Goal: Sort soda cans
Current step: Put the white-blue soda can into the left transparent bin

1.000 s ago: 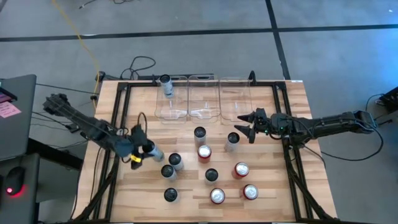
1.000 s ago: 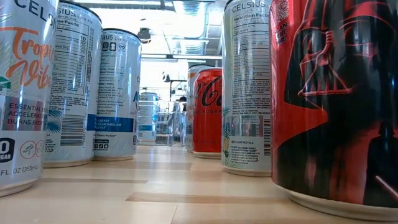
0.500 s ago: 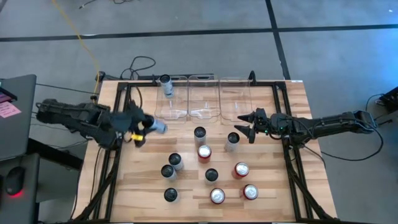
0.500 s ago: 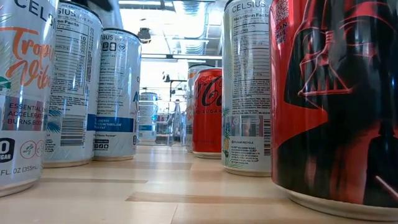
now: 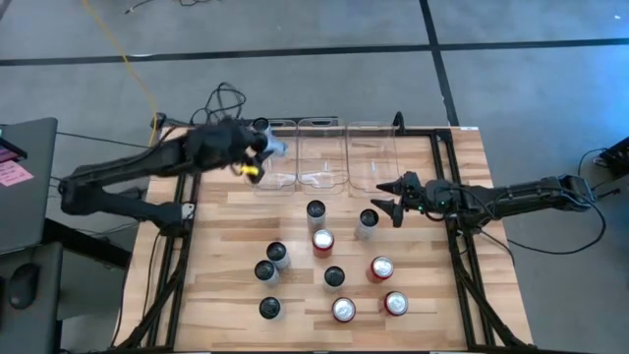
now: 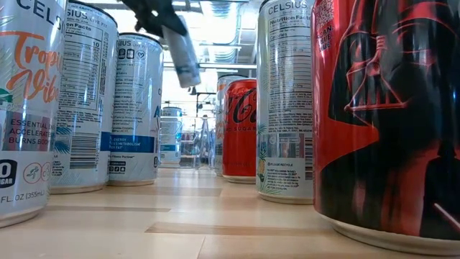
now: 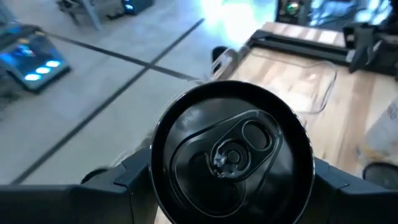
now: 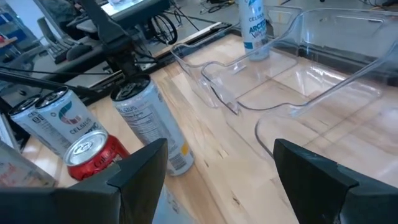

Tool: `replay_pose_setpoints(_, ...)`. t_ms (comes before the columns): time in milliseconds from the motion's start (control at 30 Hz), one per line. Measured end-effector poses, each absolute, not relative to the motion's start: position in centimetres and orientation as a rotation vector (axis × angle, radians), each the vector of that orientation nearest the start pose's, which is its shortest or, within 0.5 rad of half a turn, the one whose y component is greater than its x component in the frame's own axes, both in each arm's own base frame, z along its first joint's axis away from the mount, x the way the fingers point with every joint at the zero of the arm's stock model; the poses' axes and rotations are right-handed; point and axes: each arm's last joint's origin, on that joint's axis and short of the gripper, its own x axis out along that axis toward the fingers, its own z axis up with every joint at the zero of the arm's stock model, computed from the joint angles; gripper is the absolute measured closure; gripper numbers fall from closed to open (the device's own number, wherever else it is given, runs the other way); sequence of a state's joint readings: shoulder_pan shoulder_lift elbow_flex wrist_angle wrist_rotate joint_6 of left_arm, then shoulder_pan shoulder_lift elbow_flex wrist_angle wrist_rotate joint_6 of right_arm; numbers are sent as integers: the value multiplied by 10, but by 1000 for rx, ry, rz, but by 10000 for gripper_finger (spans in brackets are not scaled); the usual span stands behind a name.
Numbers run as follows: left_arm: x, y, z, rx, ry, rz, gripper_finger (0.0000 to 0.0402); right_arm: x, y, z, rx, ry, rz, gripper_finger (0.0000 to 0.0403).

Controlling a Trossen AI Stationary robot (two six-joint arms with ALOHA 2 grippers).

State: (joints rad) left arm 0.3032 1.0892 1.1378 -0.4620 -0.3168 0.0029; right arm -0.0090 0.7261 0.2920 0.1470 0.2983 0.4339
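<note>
My left gripper (image 5: 259, 150) is shut on a silver soda can (image 5: 275, 148) with a dark top (image 7: 231, 152), held in the air over the left clear bin (image 5: 280, 180). The low view shows this can (image 6: 181, 50) slanting above the table. Another silver can (image 5: 261, 127) stands upright at that bin's far end. Several silver cans (image 5: 276, 255) and several red cans (image 5: 381, 267) stand upright on the wooden table. My right gripper (image 5: 385, 203) is open and holds nothing, just beyond a silver can (image 5: 368, 221). My left gripper pinches the can between its two fingers (image 7: 127, 183), one on each side of the can's wall (image 7: 158, 186) just below the dark top. The top faces back toward the wrist. The can is lifted clear and hangs tilted, its bottom end (image 6: 190, 78) lower and farther out.
Three clear bins stand side by side along the far edge: left, middle (image 5: 319, 180) and right (image 5: 346, 157). Black frame rails (image 5: 460, 256) run along both sides of the table. Bare wood lies between the bins and the standing cans.
My left gripper has risen and swung from the table's left middle toward the far edge, over to the left bin, still shut on the silver can. The can has come up clear of the table and turned with the gripper. The right arm has kept still.
</note>
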Motion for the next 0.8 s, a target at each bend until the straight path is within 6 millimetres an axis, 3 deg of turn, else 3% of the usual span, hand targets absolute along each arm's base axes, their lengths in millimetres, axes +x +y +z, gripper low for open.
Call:
replay_pose_setpoints(367,251,160,341,26,628,613,152,159,-10,196,376,293,-376,90)
replay_pose_setpoints(667,271,208,332,22,736,589,152,158,-10,194,372,312,-379,90)
replay_pose_setpoints(800,272,223,318,-14,790,562,152,158,-9,193,369,329,-381,90)
